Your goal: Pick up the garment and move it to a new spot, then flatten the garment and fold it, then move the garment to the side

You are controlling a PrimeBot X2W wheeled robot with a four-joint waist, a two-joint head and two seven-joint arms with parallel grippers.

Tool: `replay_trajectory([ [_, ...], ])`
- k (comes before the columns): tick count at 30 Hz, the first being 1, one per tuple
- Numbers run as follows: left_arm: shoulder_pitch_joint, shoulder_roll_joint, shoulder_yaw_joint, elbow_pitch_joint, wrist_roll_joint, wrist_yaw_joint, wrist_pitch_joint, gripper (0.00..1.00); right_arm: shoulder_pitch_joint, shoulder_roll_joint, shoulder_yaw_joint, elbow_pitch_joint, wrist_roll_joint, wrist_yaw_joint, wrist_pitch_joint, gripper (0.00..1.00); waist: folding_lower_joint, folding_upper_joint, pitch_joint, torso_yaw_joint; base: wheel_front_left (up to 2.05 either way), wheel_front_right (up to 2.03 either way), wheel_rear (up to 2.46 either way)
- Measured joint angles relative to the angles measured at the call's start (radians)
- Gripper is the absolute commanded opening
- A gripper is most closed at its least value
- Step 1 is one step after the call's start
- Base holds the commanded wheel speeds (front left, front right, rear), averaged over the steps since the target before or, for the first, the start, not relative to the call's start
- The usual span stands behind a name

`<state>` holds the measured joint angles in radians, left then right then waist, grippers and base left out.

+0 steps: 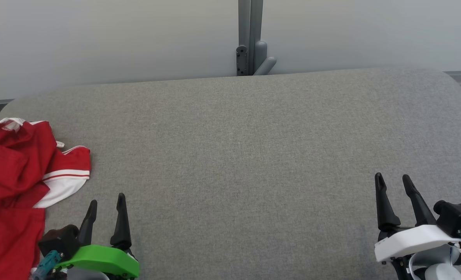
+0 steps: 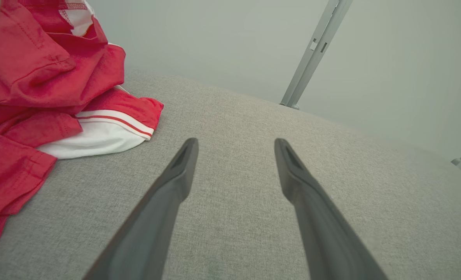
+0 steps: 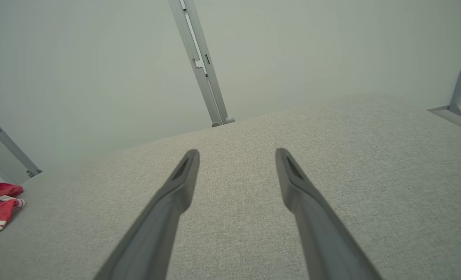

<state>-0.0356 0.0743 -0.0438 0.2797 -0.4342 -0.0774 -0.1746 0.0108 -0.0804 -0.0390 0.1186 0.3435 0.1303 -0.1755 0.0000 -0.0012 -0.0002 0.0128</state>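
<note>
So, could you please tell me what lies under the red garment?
The red garment lies crumpled on the grey fabric surface, which shows beside it. Its folds cover anything else beneath.

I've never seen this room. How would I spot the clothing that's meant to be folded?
Find the wide grey fabric-covered table before the pale wall. At its left edge, beside the robot's left hand, lies a crumpled garment. Its bright red cloth with white panels and striped trim stands out against the plain grey around it.

L gripper (image 1: 107, 202) & R gripper (image 1: 393, 179): fingers apart, nothing held
</note>
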Motion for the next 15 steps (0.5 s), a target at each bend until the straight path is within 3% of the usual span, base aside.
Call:
replay_trajectory([
  [15, 0.006, 0.0, 0.004, 0.021, 0.135, 0.0, -0.032, 1.0, 0.004, 0.004, -0.012, 0.017, -0.122, 0.0, -0.031, 1.0, 0.0, 0.0, -0.001, 0.009, 0.0, 0.0, 0.0],
])
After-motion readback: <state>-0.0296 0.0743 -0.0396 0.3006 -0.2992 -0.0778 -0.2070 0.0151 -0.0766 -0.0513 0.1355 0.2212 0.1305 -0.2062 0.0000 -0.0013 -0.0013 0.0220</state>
